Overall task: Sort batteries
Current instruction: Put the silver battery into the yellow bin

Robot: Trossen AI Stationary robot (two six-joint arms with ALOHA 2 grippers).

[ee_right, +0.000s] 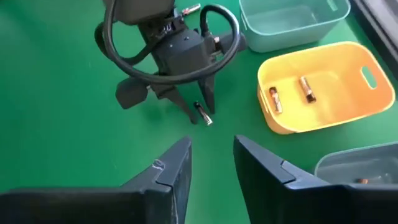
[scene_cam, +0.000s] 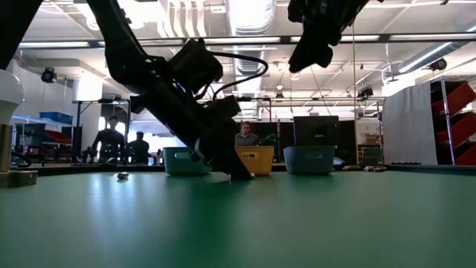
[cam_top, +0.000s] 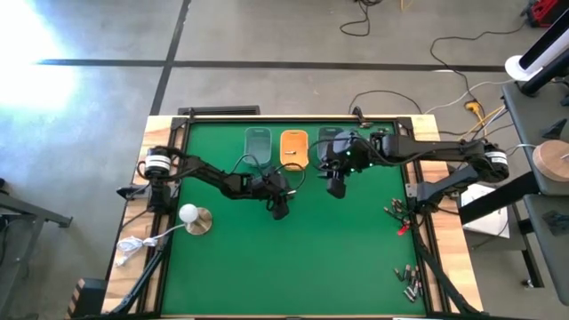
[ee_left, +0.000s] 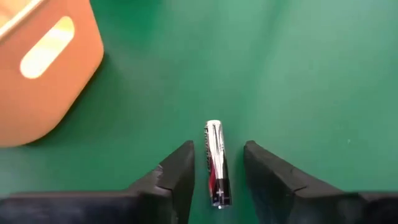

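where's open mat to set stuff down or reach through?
Free: wide green mat nearer than both arms, between the white ball and the loose batteries at the right edge. Crowded: far centre, where the three trays, left claw and right claw cluster.

White ball (cam_top: 188, 212) (round base); red clips (cam_top: 402, 228)

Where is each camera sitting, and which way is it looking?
High view: above the table, looking straight down; both arms show, the left gripper and right gripper over the green mat.
Low view: at table height, looking level toward three trays; arms hang down.
Left wrist view: on the left arm, looking past its open fingers at a battery lying between them.
Right wrist view: on the right arm, looking past its open fingers at the left gripper.
Shared: both wrist views show that battery and the orange tray.
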